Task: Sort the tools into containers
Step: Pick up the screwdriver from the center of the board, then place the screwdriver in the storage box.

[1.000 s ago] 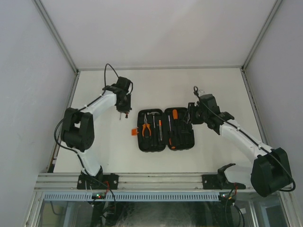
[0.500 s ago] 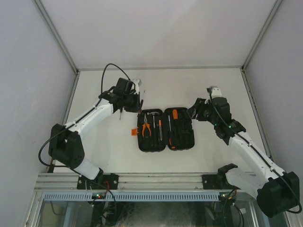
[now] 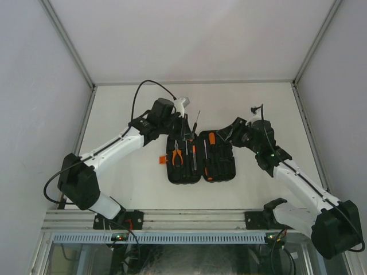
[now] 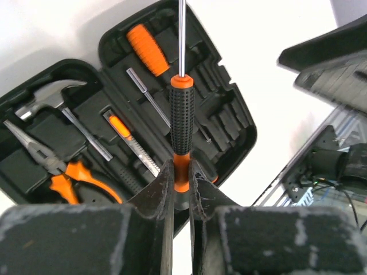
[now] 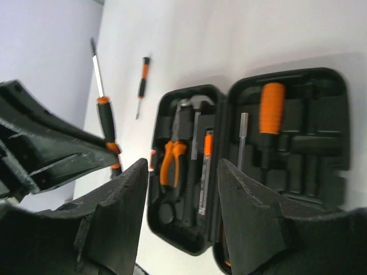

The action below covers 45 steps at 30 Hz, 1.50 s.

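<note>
The left jaws are pinched almost closed on the orange butt of a black-handled screwdriver; its shaft runs straight out from the jaws, so the long axis points away from the arm towards the far side of the bench; seen from above, the tool hangs over the far edge of the open case, near the hinge line; the vacant moulded slots of the right half lie below and just ahead of the handle, and this looks like where the screwdriver must go down, with its axis turned to lie along a slot; the left arm is plainly the nearer, having it in hand. The right jaws stand apart with nothing between them, above the far edge of the case's right half. The left half holds the hammer and pliers; the right half holds an orange-handled driver. A second screwdriver lies on the bench beyond the left half.
</note>
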Tool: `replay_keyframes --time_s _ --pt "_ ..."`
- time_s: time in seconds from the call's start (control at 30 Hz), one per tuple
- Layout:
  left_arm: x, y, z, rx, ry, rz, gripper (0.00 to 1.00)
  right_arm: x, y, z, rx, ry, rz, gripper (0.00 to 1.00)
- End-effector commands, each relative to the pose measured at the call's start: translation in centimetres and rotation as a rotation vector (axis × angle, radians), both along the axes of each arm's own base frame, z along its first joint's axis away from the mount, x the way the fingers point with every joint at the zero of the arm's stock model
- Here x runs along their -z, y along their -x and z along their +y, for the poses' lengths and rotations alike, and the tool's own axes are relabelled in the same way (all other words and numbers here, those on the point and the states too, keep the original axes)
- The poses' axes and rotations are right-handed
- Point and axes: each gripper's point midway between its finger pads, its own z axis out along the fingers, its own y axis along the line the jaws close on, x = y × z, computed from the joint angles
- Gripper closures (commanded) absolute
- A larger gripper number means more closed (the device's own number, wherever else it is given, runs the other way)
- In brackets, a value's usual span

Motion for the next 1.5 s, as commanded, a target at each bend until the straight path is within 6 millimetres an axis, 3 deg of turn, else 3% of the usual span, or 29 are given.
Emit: replay_keyframes --time_s 0.0,0.17,0.67,0.93,1.2,1.3,1.47 --pt "-3.3 0.2 -2.6 0.041 0.158 -0.02 1.0 -4.1 -0.1 3.1 -0.074 -0.126 -0.116 0.49" --pt "-3.6 1.2 -4.1 0.094 0.179 -0.015 1.0 -4.5 0.0 4.8 -0.133 -0.163 -0.132 0.49" --pt "-3.6 2.3 -5.8 0.146 0.194 -0.005 1.0 -4.0 -0.2 6.2 -0.187 -0.205 -0.106 0.57" --pt "-3.9 2.7 -6.3 0.169 0.201 -0.009 1.0 -2.7 -0.2 6.5 -0.207 -0.211 -0.057 0.71" --pt "-4.0 3.3 -6.4 0.201 0.213 -0.006 0.96 -2.8 -0.3 6.1 -0.207 -0.213 -0.053 0.83" --pt "-4.2 3.4 -6.5 0.207 0.223 -0.008 0.87 -2.8 -0.3 6.0 -0.212 -0.214 -0.055 0.89" --pt "-4.8 3.3 -6.2 0.193 0.227 -0.035 0.57 -2.4 -0.6 4.9 -0.172 -0.16 -0.053 0.96"
